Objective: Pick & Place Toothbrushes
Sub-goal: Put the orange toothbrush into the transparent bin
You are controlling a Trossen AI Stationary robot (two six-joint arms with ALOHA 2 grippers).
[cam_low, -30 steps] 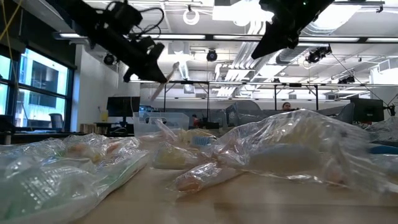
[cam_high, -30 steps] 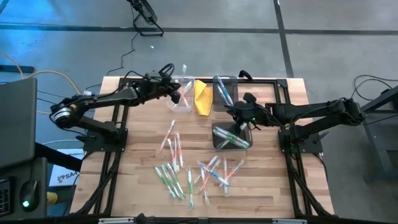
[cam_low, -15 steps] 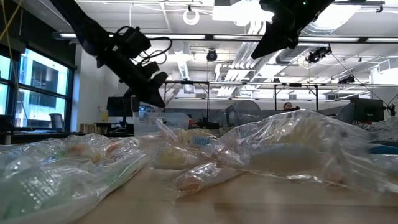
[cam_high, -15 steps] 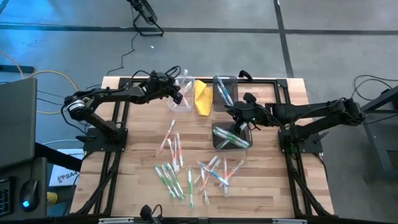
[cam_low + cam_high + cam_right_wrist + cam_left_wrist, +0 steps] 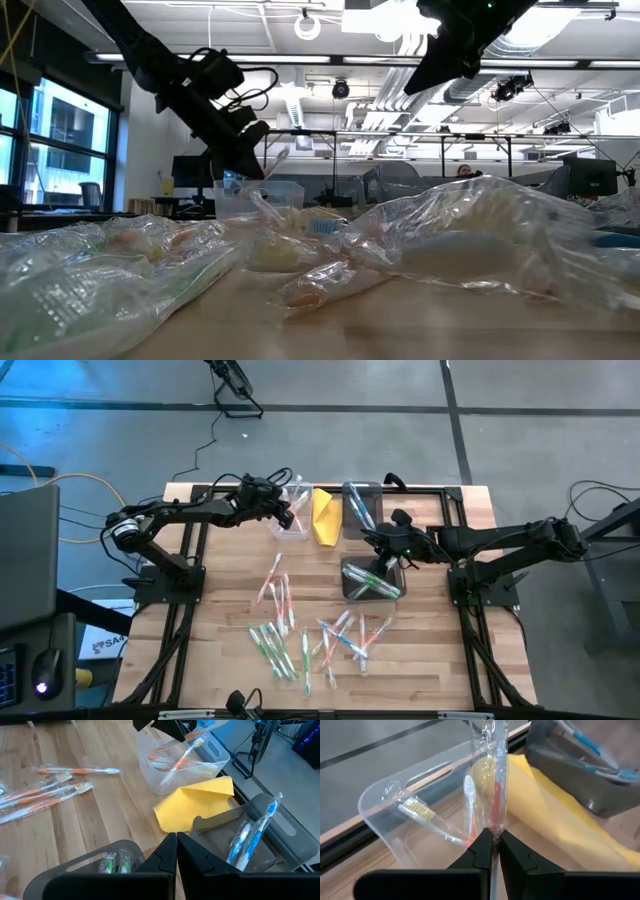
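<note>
**Toothbrush held over clear bin**

Left pincer (image 5: 494, 851) is clamped on a wrapped orange toothbrush (image 5: 496, 795), holding it upright over the clear bin (image 5: 385, 800) at the far edge of the bench (image 5: 230, 660). Two orange brushes (image 5: 427, 820) already lie inside that bin. Just beside it sits a yellow cloth (image 5: 325, 515), then a dark bin (image 5: 260, 807) with blue brushes (image 5: 250, 832). A second dark bin (image 5: 348, 588), nearer the middle, holds green brushes (image 5: 372, 582). Right pincer (image 5: 177, 851) hangs above this second bin with its fingers pressed together, holding nothing. Loose toothbrushes (image 5: 300, 635) in clear wrappers lie scattered over the near half of the bench: orange, green and blue ones.
</note>
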